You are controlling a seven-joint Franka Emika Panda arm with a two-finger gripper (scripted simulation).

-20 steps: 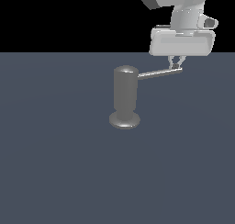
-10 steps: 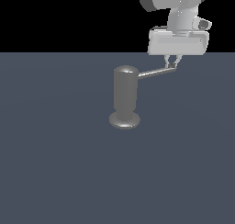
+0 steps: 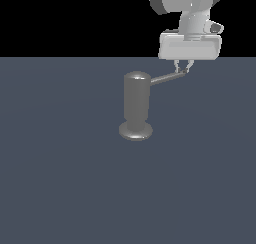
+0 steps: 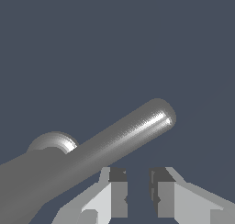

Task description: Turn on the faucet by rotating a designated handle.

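The faucet point(image 3: 136, 108) stands upright on the dark grey floor point(image 3: 60, 178), near the middle of the exterior view. It is a dull grey cylinder with a round top and a wide disc base. The handle point(image 3: 167, 78), a thin grey rod, comes out from near the top of the cylinder and points toward the exterior view's right, rising a little toward its far end.

The gripper point(image 3: 182, 68) hangs from the pale arm point(image 3: 187, 8) above the far end of the handle, with its fingers pointing down. In the exterior view the fingertips point(image 3: 177, 67) are at the tip of the rod, very close to it, but I cannot tell if they touch it.

In the wrist view the handle point(image 4: 124, 136) is large and crosses the picture at a slant, and its rounded end is free. The two fingers point(image 4: 114, 191) are apart, with a small gap of floor showing between them. They hold nothing, and the rod lies beside them, not between them. The base of the faucet point(image 4: 53, 142) shows behind the rod.
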